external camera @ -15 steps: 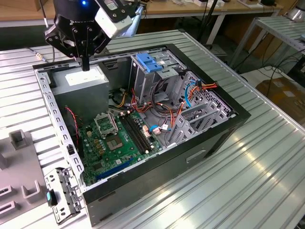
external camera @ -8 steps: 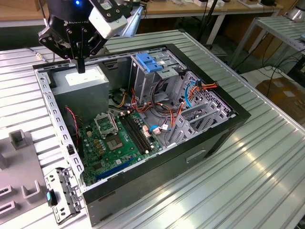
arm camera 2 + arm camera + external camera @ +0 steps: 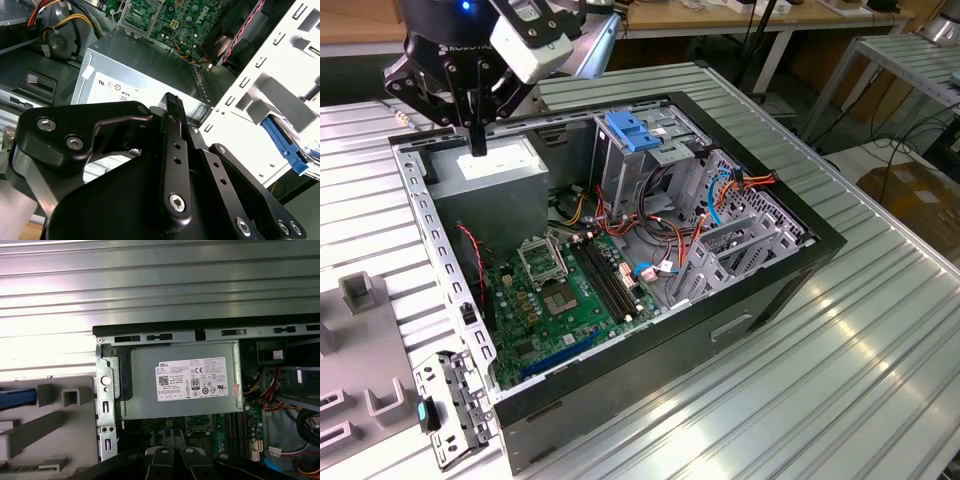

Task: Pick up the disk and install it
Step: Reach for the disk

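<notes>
In the exterior view one open black metal computer case (image 3: 720, 345) sits on one ribbed silver metal table (image 3: 880, 400). Inside the case are one green circuit board (image 3: 560, 300), one grey metal box with a white sticker (image 3: 500, 165) and one tall metal cage with a blue plastic handle (image 3: 635, 130). One black two-fingered gripper (image 3: 477, 148) hangs at the exterior view's upper left, over the grey box. Its fingers are pressed together with nothing between them; whether the tips touch the box I cannot tell. In the second wrist view the gripper (image 3: 172, 100) is empty above the same box (image 3: 145, 70), and one blue plastic piece (image 3: 282, 145) sits in a pale holder (image 3: 280, 107) beside the case. In the first wrist view one blue strip, seemingly the bracket edge of the disk (image 3: 17, 396), lies on a grey slotted holder (image 3: 30, 430) just outside the case's corner.
</notes>
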`<state>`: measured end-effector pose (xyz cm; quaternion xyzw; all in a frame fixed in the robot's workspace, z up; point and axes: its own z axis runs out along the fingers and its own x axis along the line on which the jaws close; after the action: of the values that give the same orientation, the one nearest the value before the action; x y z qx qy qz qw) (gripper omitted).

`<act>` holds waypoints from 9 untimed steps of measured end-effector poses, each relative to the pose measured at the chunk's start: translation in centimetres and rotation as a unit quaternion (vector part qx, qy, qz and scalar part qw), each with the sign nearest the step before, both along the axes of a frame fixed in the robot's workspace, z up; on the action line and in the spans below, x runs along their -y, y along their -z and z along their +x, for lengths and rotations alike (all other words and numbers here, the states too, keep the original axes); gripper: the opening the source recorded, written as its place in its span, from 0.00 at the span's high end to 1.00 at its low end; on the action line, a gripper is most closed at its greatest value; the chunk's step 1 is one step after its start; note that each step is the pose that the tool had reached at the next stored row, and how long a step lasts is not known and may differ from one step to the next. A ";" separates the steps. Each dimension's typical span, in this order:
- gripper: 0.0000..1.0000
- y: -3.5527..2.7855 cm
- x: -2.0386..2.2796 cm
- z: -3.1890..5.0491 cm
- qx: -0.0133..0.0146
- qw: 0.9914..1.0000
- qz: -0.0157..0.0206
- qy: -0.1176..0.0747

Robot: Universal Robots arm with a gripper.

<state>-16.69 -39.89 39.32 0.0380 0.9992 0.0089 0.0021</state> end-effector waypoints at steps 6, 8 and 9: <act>0.89 0.00 0.00 -0.48 0.000 1.000 0.000 0.000; 0.89 0.00 0.00 -0.71 0.000 1.000 0.000 0.000; 0.89 0.00 0.00 -0.77 0.000 1.000 0.000 0.000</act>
<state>-17.46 -39.89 39.32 0.0379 0.9992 0.0090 0.0020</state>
